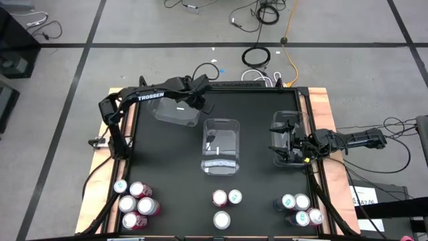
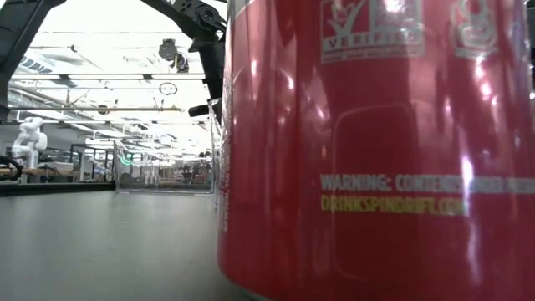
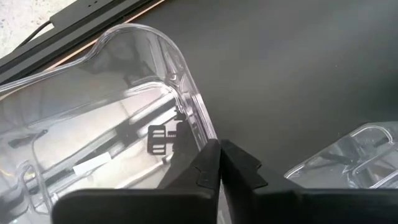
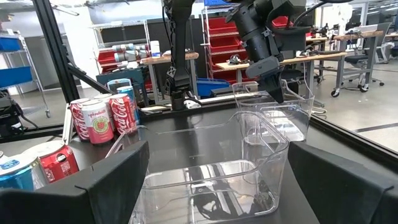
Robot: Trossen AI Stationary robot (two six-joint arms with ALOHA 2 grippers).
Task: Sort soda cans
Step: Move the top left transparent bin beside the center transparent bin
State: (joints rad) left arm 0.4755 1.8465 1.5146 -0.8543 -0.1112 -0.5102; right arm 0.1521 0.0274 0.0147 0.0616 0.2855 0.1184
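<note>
Three clear plastic bins stand in a row across the black table: left bin [image 1: 175,114], middle bin [image 1: 221,146], right bin [image 1: 284,134]. Soda cans stand upright along the near edge in three groups: left group [image 1: 136,205], middle group [image 1: 226,205], right group [image 1: 301,209]. A red can [image 2: 376,150] fills the low view. My left gripper [image 1: 200,104] is shut on the left bin's right-hand rim. My right gripper [image 1: 293,151] is open, and its fingers are above the right bin. My left gripper [image 3: 219,160] pinches the left bin's rim [image 3: 200,127] on its right-hand side wall between the two fingers. It comes from above, pointing down, as the right wrist view shows [image 4: 273,84]. One finger is inside the bin and one outside.
Raised black rails edge the table's far side [image 1: 221,85] and its sides. Bare black table surface lies between the bins and the cans. Cables lie on the floor beyond the far edge. The right wrist view shows red cans [image 4: 102,118] and a room with shelves behind the table.
</note>
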